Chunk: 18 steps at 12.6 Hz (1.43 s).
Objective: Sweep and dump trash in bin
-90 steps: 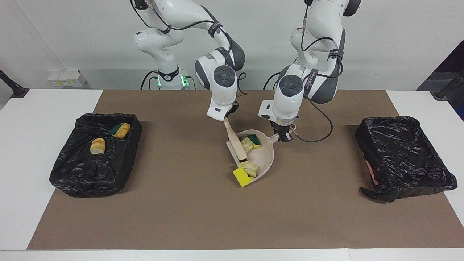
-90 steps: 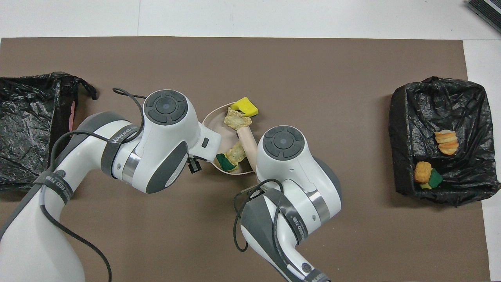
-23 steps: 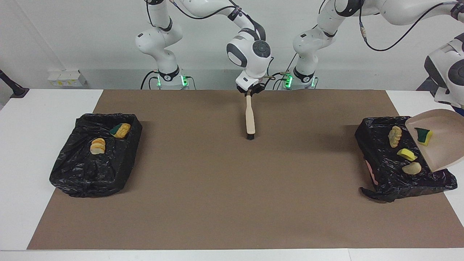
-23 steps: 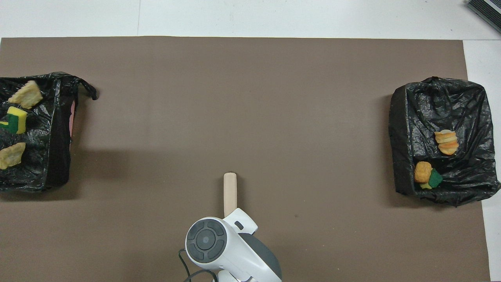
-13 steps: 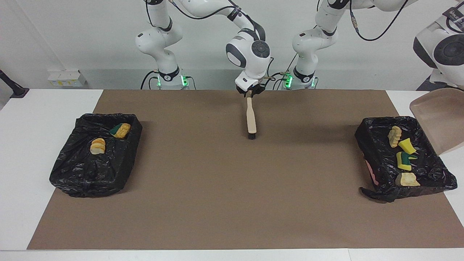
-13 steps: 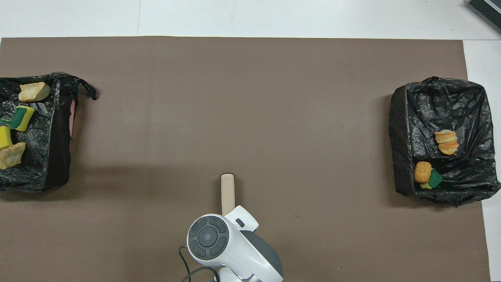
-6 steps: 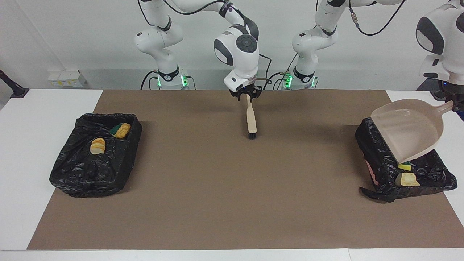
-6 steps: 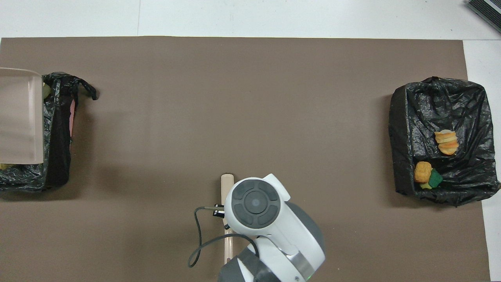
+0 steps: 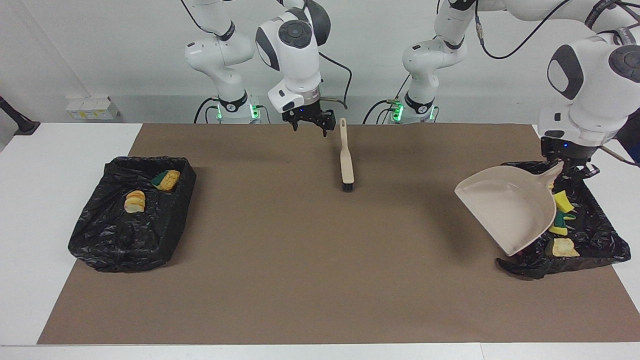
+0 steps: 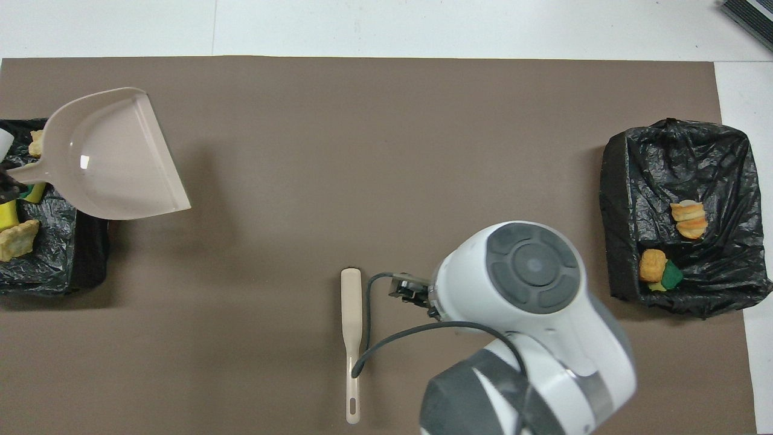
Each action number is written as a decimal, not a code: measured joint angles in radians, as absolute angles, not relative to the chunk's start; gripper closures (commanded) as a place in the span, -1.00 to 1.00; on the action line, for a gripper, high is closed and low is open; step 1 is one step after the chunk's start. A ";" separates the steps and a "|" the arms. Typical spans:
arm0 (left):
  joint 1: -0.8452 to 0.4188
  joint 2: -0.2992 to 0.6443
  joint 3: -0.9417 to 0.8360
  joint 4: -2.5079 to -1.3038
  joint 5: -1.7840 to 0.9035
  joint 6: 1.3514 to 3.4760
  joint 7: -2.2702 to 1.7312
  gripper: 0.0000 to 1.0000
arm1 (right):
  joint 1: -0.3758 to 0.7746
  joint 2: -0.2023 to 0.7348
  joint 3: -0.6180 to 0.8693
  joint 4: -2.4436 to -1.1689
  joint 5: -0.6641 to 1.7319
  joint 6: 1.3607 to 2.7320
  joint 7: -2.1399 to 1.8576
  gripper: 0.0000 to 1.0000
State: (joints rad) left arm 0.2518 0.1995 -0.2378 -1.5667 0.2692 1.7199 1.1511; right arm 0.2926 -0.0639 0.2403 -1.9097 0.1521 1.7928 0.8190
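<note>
The trash lies in two black-lined bins. In the bin (image 9: 597,230) at the left arm's end are a yellow sponge piece (image 9: 563,201), a yellow-green one (image 9: 559,224) and a tan chunk (image 9: 563,247); the dustpan partly hides them. My left gripper (image 9: 566,167) is shut on the handle of the empty beige dustpan (image 9: 505,210), held over that bin's edge and the mat; the dustpan also shows in the overhead view (image 10: 115,160). My right gripper (image 9: 310,125) is open and empty, raised beside the brush (image 9: 345,160), which lies on the mat.
The bin (image 9: 125,240) at the right arm's end holds a bread-like lump (image 9: 134,201) and an orange lump with a green sponge (image 9: 167,179). The brown mat (image 9: 280,260) covers the table. The right arm's wrist (image 10: 531,272) fills part of the overhead view beside the brush (image 10: 351,314).
The trash slid from the dustpan into the bin at the left arm's end. The left gripper then swung the empty dustpan toward the mat. The right gripper let go of the brush and moved aside.
</note>
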 measured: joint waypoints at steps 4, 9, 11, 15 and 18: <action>0.127 0.219 -0.241 -1.684 0.231 1.822 0.874 1.00 | 0.090 -0.136 0.209 -1.790 0.152 1.623 0.636 -1.00; 0.002 0.236 -0.243 -1.788 0.217 1.913 0.622 1.00 | 0.034 -0.134 0.172 -1.678 0.024 1.563 0.506 -1.00; -0.044 0.236 -0.243 -1.818 0.154 1.955 0.499 1.00 | 0.019 -0.133 0.157 -1.649 0.002 1.535 0.441 -1.00; -0.196 0.261 -0.244 -1.836 0.063 2.070 0.109 1.00 | -0.030 -0.119 0.139 -1.622 -0.027 1.516 0.329 -1.00; -0.237 0.272 -0.243 -1.821 -0.001 2.099 -0.111 1.00 | -0.032 -0.111 0.141 -1.614 -0.028 1.516 0.324 -1.00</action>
State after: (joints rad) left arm -0.2368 0.2716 -0.2427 -1.8206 -0.0007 2.0992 -0.1113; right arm -0.0318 -0.1114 0.1411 -1.6142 -0.0276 1.5158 0.3244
